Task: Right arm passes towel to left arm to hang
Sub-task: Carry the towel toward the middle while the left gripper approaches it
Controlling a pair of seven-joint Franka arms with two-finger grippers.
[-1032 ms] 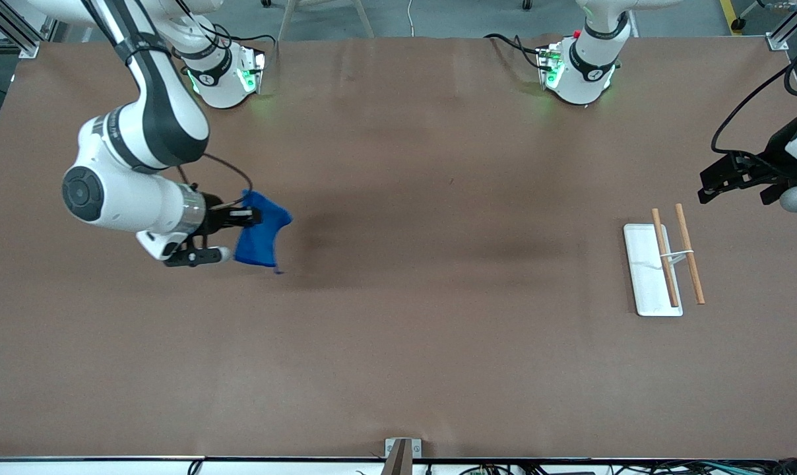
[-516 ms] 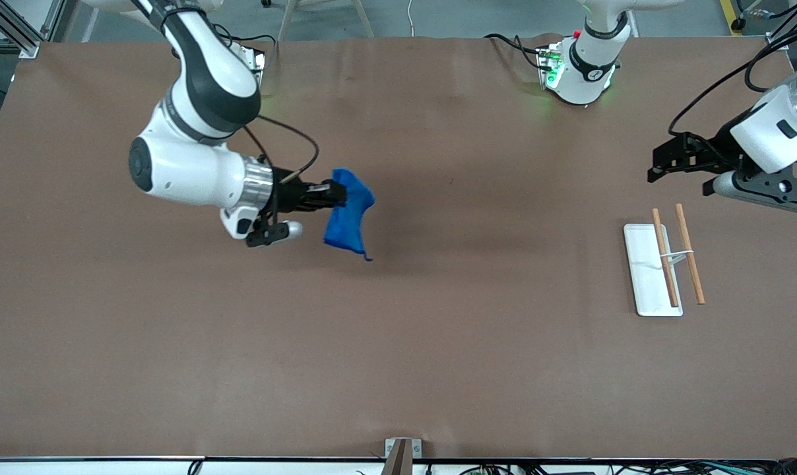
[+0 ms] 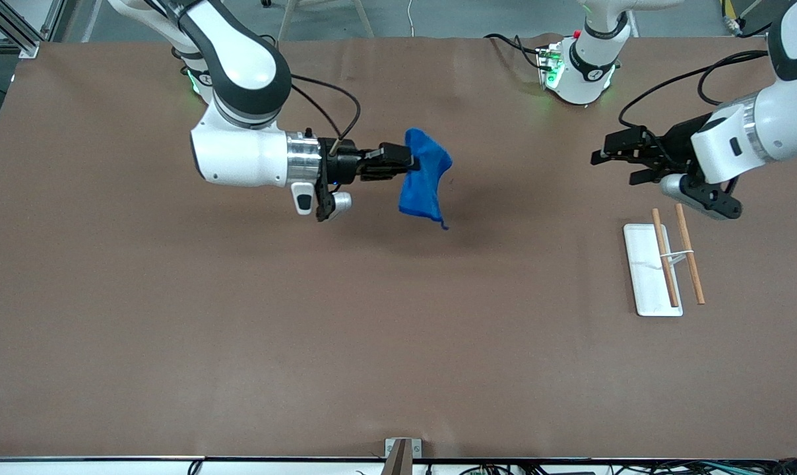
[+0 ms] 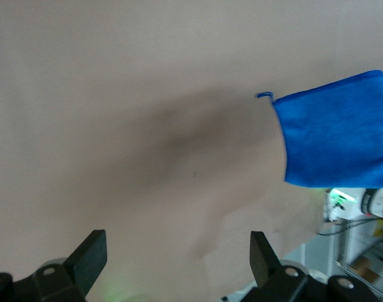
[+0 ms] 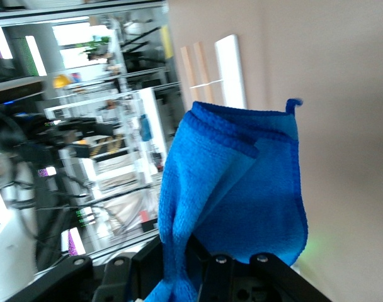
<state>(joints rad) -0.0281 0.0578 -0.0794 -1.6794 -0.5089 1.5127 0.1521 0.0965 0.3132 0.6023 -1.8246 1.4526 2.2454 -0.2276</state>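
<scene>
From the front camera: I'm mid-handover. My right gripper [image 3: 405,160] is clamped on the top edge of the towel [image 3: 423,175], and the cloth hangs from my fingers, clear of the table [image 3: 372,330], over its middle. My left gripper [image 3: 600,156] is up in the air toward the left arm's end, over bare table just beside the white tray [image 3: 642,277] with its two wooden rods [image 3: 690,260] — jaws wide and pointed at the towel, but well apart from it.

Left wrist view: both fingers [image 4: 91,255] stand wide with nothing between them; the towel [image 4: 336,132] hangs ahead of them, tag thread showing at a corner.

Right wrist view: the towel [image 5: 235,201] fans out straight from my pinch; the tray [image 5: 231,69] and rods are well past it.

Next, I reckon, the arms close the gap and the left jaws take a free edge before I let go.
</scene>
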